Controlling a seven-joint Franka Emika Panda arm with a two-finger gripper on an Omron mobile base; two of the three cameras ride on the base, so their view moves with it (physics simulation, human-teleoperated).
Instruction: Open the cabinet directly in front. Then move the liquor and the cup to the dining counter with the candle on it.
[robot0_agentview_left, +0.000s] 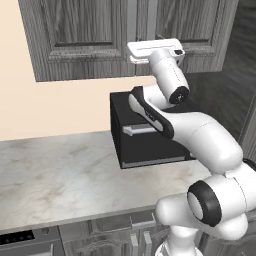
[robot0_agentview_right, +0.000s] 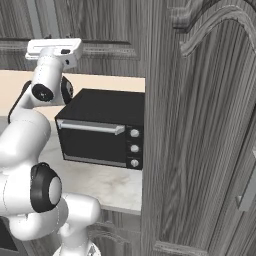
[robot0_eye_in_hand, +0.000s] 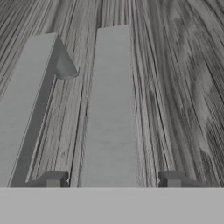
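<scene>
The gripper (robot0_eye_in_hand: 112, 179) is right up against the cabinet (robot0_agentview_left: 90, 35), its two dark fingertips (robot0_eye_in_hand: 52, 178) standing apart on either side of a long silver bar handle (robot0_eye_in_hand: 111, 105) that runs up between them in the hand view; the jaws are spread with gaps to the bar on both sides, so nothing is pinched yet. A second bar handle (robot0_eye_in_hand: 28, 109) lies just beside the first, to the left in that view, outside the fingers. From the left base view the white hand (robot0_agentview_left: 155, 51) is pressed in at the lower edge of the cabinet doors, where the two raised panels meet, above the black microwave (robot0_agentview_left: 145, 135) that sits on the marble-topped counter (robot0_agentview_left: 60, 175). The right base view shows the same hand (robot0_agentview_right: 54, 49) high against the doors, the microwave (robot0_agentview_right: 100, 127) below and a tall dark wood-grain panel (robot0_agentview_right: 200, 130) close on the right. The step in hand looks to be the first one, opening the cabinet, and both doors appear shut. The next move likely calls for closing the fingers squarely on the straddled bar, then pulling out along the door's swing while keeping clear of the neighbouring handle. The liquor and the cup are presumably behind the doors.
</scene>
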